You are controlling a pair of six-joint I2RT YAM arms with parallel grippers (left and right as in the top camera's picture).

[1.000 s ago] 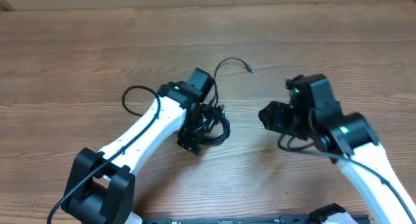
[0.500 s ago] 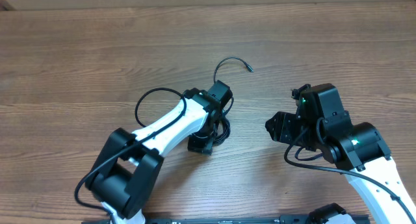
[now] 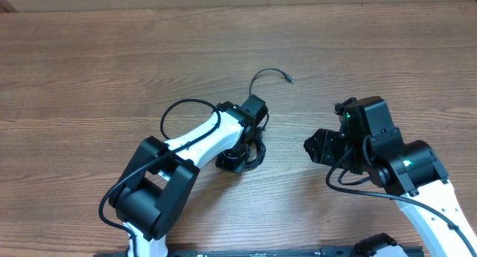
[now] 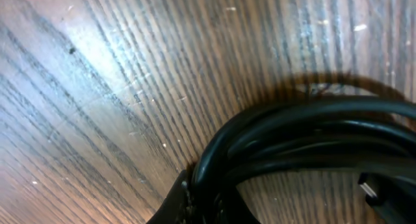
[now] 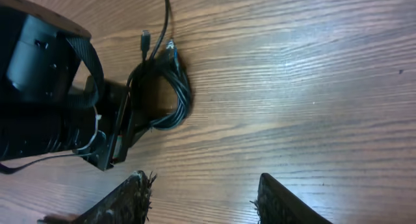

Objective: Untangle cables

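The cables (image 3: pixel 256 147) lie as a small black bundle on the wooden table, with one loose cord arcing up to a plug end (image 3: pixel 288 79). My left gripper (image 3: pixel 238 159) is down on the bundle's left side and shut on it. In the left wrist view the thick loops of the cables (image 4: pixel 305 130) fill the lower right and run into my left gripper (image 4: pixel 195 204) at the bottom edge. My right gripper (image 3: pixel 313 147) stands open to the right of the bundle, apart from it. The right wrist view shows the cables (image 5: pixel 177 97) ahead of my right gripper (image 5: pixel 203 201), nothing between its fingers.
The left arm's own thicker black wire (image 3: pixel 179 112) loops above its white link. The left arm's dark wrist (image 5: pixel 45 87) fills the left side of the right wrist view. Bare wood table (image 3: pixel 387 56) lies all round.
My left gripper has turned, come down onto the bundle and shut on the cables. The right arm drew back slightly to the lower right, then held still.
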